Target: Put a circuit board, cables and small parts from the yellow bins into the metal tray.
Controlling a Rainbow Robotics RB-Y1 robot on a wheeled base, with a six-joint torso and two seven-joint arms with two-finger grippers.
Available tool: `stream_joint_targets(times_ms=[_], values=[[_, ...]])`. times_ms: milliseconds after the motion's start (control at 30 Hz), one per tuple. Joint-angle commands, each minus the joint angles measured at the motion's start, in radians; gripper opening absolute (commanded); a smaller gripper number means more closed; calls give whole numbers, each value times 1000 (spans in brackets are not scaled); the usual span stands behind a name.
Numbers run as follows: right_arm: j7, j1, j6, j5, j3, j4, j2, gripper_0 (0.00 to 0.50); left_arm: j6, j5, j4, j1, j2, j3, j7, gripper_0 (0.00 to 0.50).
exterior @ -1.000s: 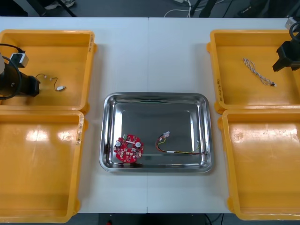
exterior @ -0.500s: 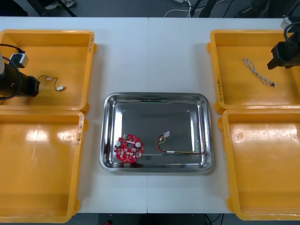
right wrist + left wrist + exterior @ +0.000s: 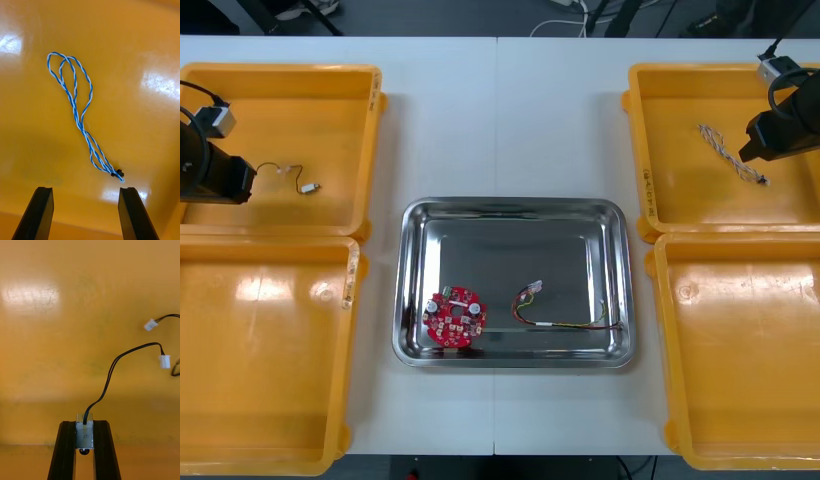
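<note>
Clamped between the shut fingers of the left gripper: the white plug at one end of the thin black cable, low inside the far-left glossy yellow plastic bin. Judged as the step in hand: lifting that cable out.

Raise straight up and slowly, high enough to carry the dangling free end over the bin wall without snagging the rim. Then swing right and near toward the shiny rectangular metal tray at the table's middle. Aim for the bare far half of the tray, well apart from the round red circuit board at its near left and the red and yellow cable at its near right, to avoid tangles. Release only once low over the tray floor.

Over the far-right yellow bin: the right gripper, fingers wide apart and holding nothing, just short of the dark tip of the twisted blue and white cable. Straddle the tight strands near that tip rather than the open loop, then descend before closing.
</note>
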Motion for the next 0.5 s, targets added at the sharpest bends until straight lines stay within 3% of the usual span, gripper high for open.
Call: stream_joint_targets(times_ms=[33,200,500], values=[[43,-51,-19,-1,-21,-9,17,500,75,-10,-110,-29,10,13,59,0],[56,-51,-55,-1,-21,-9,30,500,156,-8,-217,-29,2,-48,171,0],[82,-51,-150,-26,-21,65,37,500,210,9,-381,-29,-45,-149,361,0]])
